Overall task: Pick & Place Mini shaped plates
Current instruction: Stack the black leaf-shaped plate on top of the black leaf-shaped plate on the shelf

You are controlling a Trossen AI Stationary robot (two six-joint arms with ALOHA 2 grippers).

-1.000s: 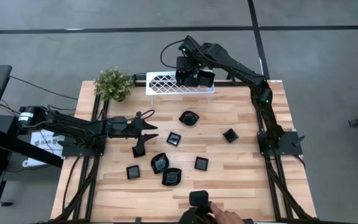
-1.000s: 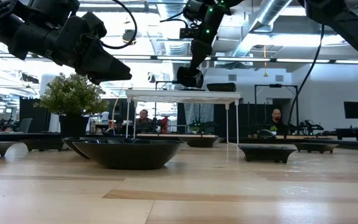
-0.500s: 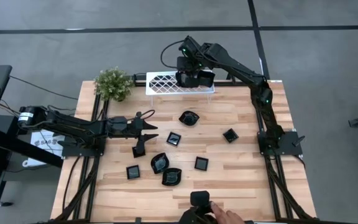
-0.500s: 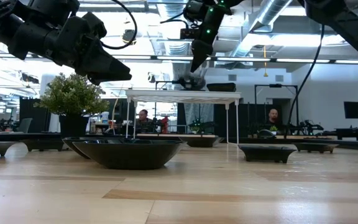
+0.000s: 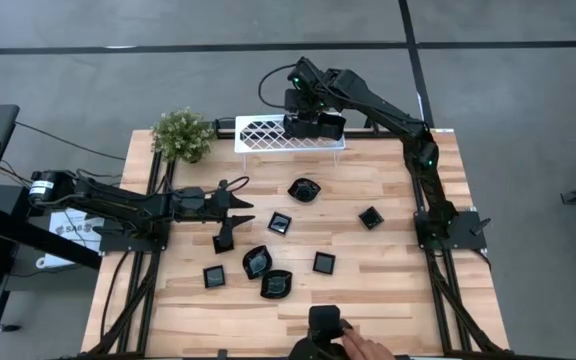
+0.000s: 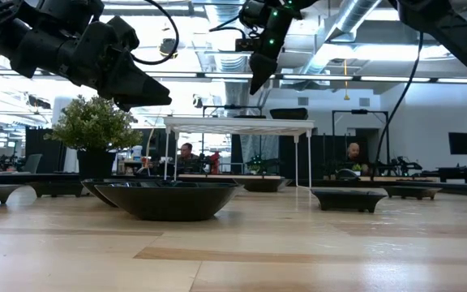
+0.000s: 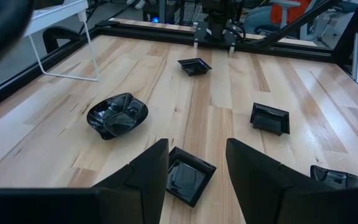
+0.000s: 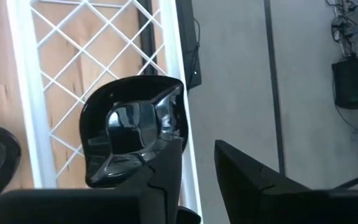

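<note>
From above, eight mini plates lie on the tabletop while the right claw hangs over the white rack; its wrist view shows spread fingers beside one wavy plate on the lattice; the left claw gapes, empty.

Light wood plank tabletop on a black frame, grey concrete floor all round with dark seams. Behind it — open workshop: exposed ducts and strip lights on the ceiling, bright windows far side, dark desks, a monitor. Two people seated in the back. Potted plant at the tabletop's edge.
</note>
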